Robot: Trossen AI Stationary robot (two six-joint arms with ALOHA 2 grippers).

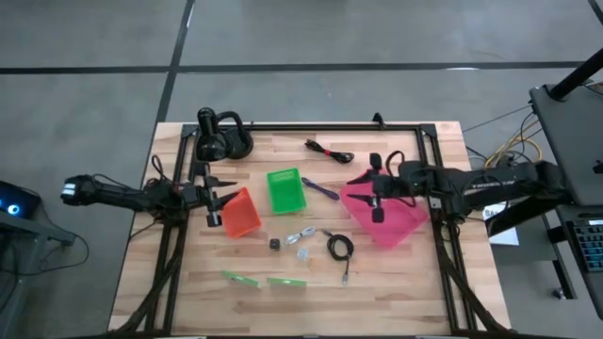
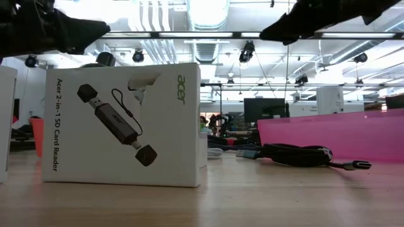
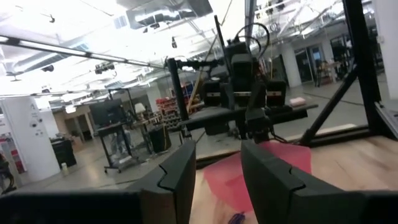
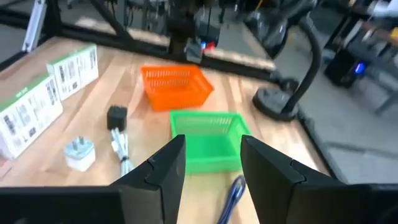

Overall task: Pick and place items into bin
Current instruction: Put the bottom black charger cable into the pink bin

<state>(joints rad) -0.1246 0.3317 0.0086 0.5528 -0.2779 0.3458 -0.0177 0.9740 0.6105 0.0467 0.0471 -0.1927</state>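
Evidently, nothing was held by either gripper: in each wrist view the two dark fingers stood partly apart with only air between them. The right gripper [image 1: 378, 196] was seen poised above the pink bin [image 1: 388, 218], while the left gripper [image 1: 216, 200] hung at the table's left edge beside the orange basket [image 1: 241, 213]. The purple pen [image 1: 320, 189] lay just beside the pink bin, between it and the green basket [image 1: 285, 190], its long axis running diagonally from the green basket toward the bin. It was therefore judged that the right arm was much the nearer, the pen lying a short way to that gripper's left. The remaining items, a coiled black cable [image 1: 339, 248], a tiny black cube [image 1: 274, 244] and the white card reader boxes with green edges [image 1: 264, 281], were scattered toward the table's front edge.
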